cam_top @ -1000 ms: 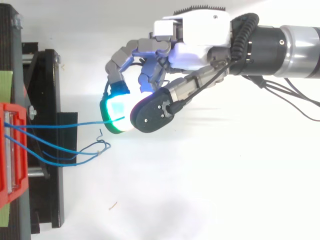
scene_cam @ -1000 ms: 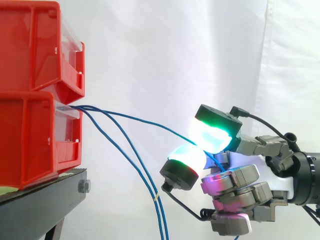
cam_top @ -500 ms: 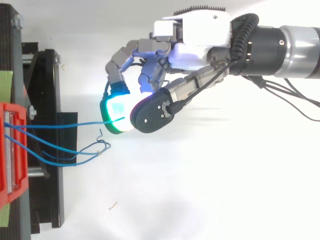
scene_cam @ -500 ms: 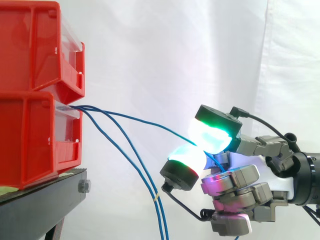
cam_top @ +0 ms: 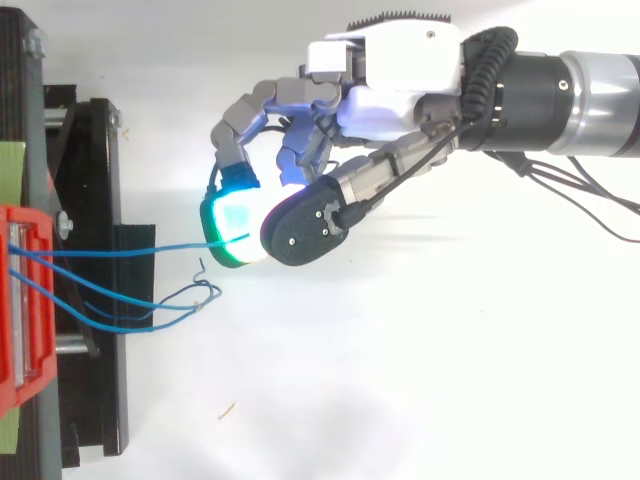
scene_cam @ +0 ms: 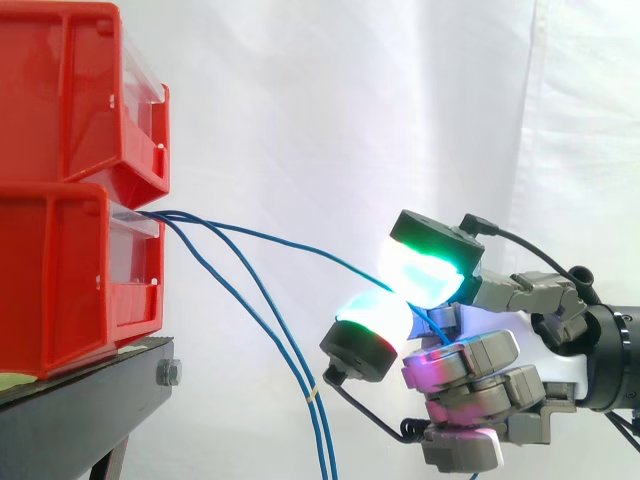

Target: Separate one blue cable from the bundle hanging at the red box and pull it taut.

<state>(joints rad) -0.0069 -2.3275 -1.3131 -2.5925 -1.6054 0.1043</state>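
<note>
Two red bins [scene_cam: 70,190] are stacked on a black stand at the left, and blue cables come out of the lower one. One blue cable [scene_cam: 300,246] [cam_top: 130,251] runs from the bin across to my hand [scene_cam: 490,360] [cam_top: 390,70]. It is pinched between two glowing green-cyan fingertips [scene_cam: 425,270], so the hand is shut on it. This cable slopes gently down with a slight upward bow. The other blue cables [scene_cam: 275,340] [cam_top: 150,312] hang down from the bin, tied together low down. My hand sits right of the bins, below the lower bin's opening.
The black stand [scene_cam: 80,400] [cam_top: 95,280] carries the bins at the left. A white curtain fills the background. Open space lies between the bins and my hand.
</note>
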